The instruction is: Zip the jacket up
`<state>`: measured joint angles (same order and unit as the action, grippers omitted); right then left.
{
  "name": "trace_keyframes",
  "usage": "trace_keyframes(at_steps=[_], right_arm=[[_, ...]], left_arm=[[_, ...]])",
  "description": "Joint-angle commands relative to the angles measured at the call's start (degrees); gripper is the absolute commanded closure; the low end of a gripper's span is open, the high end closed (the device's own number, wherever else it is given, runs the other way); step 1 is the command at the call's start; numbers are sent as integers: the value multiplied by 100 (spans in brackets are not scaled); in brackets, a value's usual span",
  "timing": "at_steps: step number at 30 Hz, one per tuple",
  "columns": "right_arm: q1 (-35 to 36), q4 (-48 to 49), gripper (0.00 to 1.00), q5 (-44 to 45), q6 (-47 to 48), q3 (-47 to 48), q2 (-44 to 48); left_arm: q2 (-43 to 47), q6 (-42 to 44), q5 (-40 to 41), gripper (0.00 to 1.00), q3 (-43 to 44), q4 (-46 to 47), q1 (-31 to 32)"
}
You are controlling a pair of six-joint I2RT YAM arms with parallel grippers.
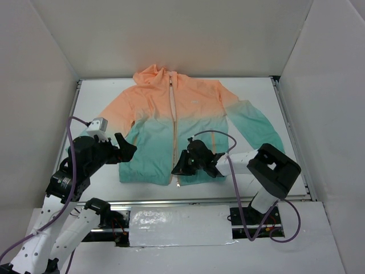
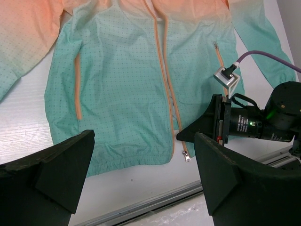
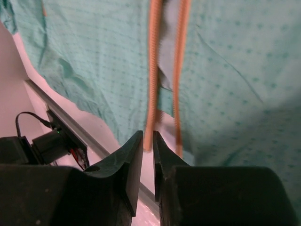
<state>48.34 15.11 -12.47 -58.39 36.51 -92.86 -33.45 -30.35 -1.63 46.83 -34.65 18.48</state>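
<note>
You've got a white table [image 1: 256, 91] with the jacket [image 1: 194, 114] spread flat on it, front up, hood at the far edge, hem near.

Jacket [image 1: 171, 114]: middle of the top view, one cuff lies behind the left arm [image 1: 85, 157]; in the left wrist view the hood and shoulders are cut off by the top edge
Hem: lower middle of the top view, the part at the front opening shows just below the right gripper [image 1: 177, 169]
Zipper [image 3: 151, 70]: its foot reaches the fingertips [image 3: 134, 150] at bottom centre of the right wrist view; whether they pinch it cannot be told
Pull tab [image 2: 187, 157]: lower middle of the left wrist view, too small to read
</note>
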Motion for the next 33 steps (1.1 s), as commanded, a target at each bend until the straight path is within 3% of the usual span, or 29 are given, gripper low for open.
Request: trace_keyframes(at_steps=[1,5,8,15,22,25,28,29,32,33], right_arm=[[44,711,78,-194,-93,-232,-109],[44,1037,70,-274,-181,-469,-136],[44,1204,51,-335,-278,-540,-206],[44,1398,39,-370,-410,-444,-505],[44,1380,39,-309,-682,-259,-944],[44,1704,44,-396,-814,-355,-1094],[44,2011,62,-493,-867,-425,-1147],[44,2065,80,-511,-858,-469,-1129],[44,2101,100,-467,-823,-531,-936],[44,2110,100,-441,-806,-548,-814]], left_arm=[[49,-33,-39,1,-7,249,24],[58,-33,-31,1,2,257,33],[32,-33,-48,0,2,249,33],[49,-33,-48,1,2,249,42],[58,-33,-39,1,-16,249,68],[41,-24,-48,1,-7,249,77],[14,-15,-57,1,2,249,77],[5,-15,-57,1,-7,249,77],[5,-15,-101,1,-16,266,86],[-3,-15,-127,1,-16,284,86]])
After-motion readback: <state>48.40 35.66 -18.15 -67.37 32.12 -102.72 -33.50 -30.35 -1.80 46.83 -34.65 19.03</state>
